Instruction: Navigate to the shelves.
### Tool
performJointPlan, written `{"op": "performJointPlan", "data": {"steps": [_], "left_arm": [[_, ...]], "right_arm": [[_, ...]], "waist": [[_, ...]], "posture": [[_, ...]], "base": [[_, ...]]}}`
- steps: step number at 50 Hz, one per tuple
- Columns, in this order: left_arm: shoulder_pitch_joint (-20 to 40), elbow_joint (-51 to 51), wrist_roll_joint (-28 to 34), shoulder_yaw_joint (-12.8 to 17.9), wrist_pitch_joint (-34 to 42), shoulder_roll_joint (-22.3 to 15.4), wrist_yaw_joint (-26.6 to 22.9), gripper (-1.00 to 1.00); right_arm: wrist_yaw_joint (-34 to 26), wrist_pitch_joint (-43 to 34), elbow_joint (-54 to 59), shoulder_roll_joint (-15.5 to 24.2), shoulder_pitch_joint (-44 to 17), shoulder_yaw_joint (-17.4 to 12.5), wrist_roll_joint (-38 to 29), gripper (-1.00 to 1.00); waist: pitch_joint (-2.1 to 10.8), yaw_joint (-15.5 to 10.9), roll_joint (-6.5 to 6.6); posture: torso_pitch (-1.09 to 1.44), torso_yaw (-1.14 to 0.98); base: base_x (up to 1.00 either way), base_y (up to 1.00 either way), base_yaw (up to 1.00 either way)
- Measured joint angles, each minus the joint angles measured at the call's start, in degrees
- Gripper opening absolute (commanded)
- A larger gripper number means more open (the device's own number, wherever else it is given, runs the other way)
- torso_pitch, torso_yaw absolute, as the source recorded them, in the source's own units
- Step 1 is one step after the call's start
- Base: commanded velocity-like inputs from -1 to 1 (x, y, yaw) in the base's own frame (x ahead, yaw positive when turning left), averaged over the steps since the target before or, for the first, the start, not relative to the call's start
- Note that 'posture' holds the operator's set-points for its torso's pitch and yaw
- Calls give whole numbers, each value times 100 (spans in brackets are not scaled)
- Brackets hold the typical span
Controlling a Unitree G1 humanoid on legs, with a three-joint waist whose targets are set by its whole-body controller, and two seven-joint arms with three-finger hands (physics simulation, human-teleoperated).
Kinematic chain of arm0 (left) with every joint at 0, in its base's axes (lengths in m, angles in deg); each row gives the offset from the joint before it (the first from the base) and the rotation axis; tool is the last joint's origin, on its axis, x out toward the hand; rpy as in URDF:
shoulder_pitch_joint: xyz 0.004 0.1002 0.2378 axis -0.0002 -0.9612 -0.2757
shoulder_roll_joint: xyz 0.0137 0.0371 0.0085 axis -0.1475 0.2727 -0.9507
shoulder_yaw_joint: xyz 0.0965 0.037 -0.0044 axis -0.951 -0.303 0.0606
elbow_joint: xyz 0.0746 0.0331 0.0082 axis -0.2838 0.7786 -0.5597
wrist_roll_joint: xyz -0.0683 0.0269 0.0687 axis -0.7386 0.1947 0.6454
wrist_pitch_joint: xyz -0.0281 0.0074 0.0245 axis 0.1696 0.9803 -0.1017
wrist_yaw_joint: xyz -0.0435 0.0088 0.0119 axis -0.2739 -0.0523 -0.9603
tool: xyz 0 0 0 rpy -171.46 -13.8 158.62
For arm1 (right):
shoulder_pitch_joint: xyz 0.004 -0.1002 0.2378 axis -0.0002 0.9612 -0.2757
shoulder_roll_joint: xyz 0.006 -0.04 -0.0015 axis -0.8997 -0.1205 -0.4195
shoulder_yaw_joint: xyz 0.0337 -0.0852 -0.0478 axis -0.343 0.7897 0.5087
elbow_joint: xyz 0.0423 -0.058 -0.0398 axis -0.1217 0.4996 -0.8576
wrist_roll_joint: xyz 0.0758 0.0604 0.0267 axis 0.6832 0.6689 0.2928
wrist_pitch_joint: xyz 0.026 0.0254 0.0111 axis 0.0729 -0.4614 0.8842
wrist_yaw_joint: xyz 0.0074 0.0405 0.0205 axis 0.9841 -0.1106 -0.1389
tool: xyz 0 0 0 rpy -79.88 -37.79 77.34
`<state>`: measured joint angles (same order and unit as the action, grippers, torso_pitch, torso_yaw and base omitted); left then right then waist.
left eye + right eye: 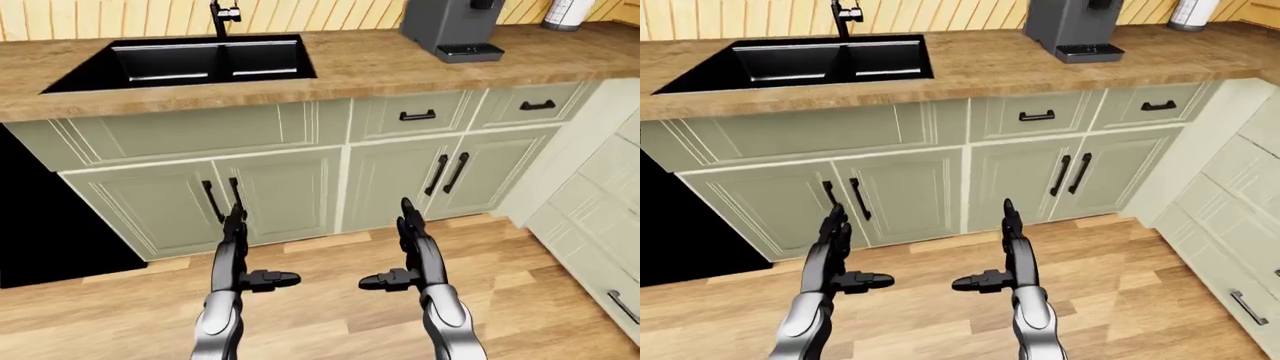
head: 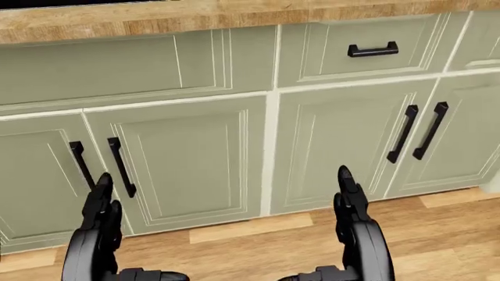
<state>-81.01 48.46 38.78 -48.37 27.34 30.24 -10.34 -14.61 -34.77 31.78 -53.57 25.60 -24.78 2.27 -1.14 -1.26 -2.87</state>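
Left-eye view shows no shelves, only sink [image 1: 205, 61] and cabinets [image 1: 300, 187]; left hand [image 1: 235, 251] and right hand [image 1: 412, 247] spread, empty; nothing to grasp.

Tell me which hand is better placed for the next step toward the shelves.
Neither: the left hand and right hand are both open, empty and level above the wood floor. No shelves show, only the sink counter and cabinets, so walking comes next, probably.

one sink [image 1: 205, 62], one coffee machine [image 1: 448, 26], two hands [image 1: 250, 259].
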Motion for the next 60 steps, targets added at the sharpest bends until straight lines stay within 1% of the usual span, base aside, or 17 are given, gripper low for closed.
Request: {"op": "performJointPlan", "data": {"steps": [1,5,12,15,17,20,22,26,28,33,38,43,48,50,54,56,60], "left_arm": [[24,16,0,-9,-14,30,-1,100],[-30,61,0,-186,42,93,-56,100],[-9,-30,8,-73,33,55,-15,100],[11,-21,7,-80,-4,51,-12,100],[3,45,7,-26,0,13,-5,100],[-57,104,9,17,50,8,21,100],[-38,71,9,11,55,6,25,100],[-8,11,7,-5,7,4,18,100],[0,-6,7,-7,-3,4,16,100],[-22,88,4,-191,38,93,-49,100],[3,22,4,-84,33,51,-35,100],[12,-33,10,-77,-1,35,-13,100],[-48,118,14,14,50,7,19,100],[-26,82,14,0,50,8,21,100],[13,60,14,-7,-20,5,18,100],[36,47,14,-15,-39,20,17,100],[-4,114,6,-184,2,95,-39,100]], "right_arm": [[0,9,-2,30,-6,-12,1,100],[55,-53,85,74,67,-160,-4,100],[39,-50,73,49,21,-80,3,100],[31,-32,35,48,1,-78,5,100],[24,-29,77,0,5,-19,5,100],[-8,-76,140,-5,47,30,4,100],[-8,-83,113,3,31,3,4,100],[8,-30,29,4,-8,-15,4,100],[7,-8,4,4,-9,-6,6,100],[63,-53,109,79,53,-174,3,100],[53,-60,81,54,28,-96,3,100],[30,-31,40,33,-6,-71,4,100],[-9,-81,138,-5,53,28,4,100],[-4,-82,107,7,31,-7,4,100],[9,-26,23,4,-10,-13,6,100],[8,-3,0,20,-15,-13,8,100],[56,-44,103,78,46,-163,3,100]], "waist": [[39,44,-50],[-39,150,65],[-108,73,487],[-76,72,738],[-105,9,625],[-36,-1,648],[-19,5,551],[-38,-5,209],[14,21,-54],[-17,167,67],[-106,85,393],[-78,49,716],[-42,2,609],[-35,8,503],[-39,-3,166],[33,34,-72],[-31,133,55]], "posture": [[0,0],[0,0],[0,0],[0,0],[0,0],[0,0],[0,0],[0,0],[0,0],[0,0],[0,0],[0,0],[0,0],[0,0],[0,0],[0,0],[0,0]], "base": [[0,-25,0],[0,-24,0],[0,-24,0],[0,-24,0],[0,-24,0],[0,-24,0],[0,-24,0],[0,-24,0],[0,-24,0],[0,-23,0],[0,-24,0],[0,-24,0],[0,-23,0],[0,-24,0],[0,-24,0],[0,-24,0],[0,-24,0]]}}
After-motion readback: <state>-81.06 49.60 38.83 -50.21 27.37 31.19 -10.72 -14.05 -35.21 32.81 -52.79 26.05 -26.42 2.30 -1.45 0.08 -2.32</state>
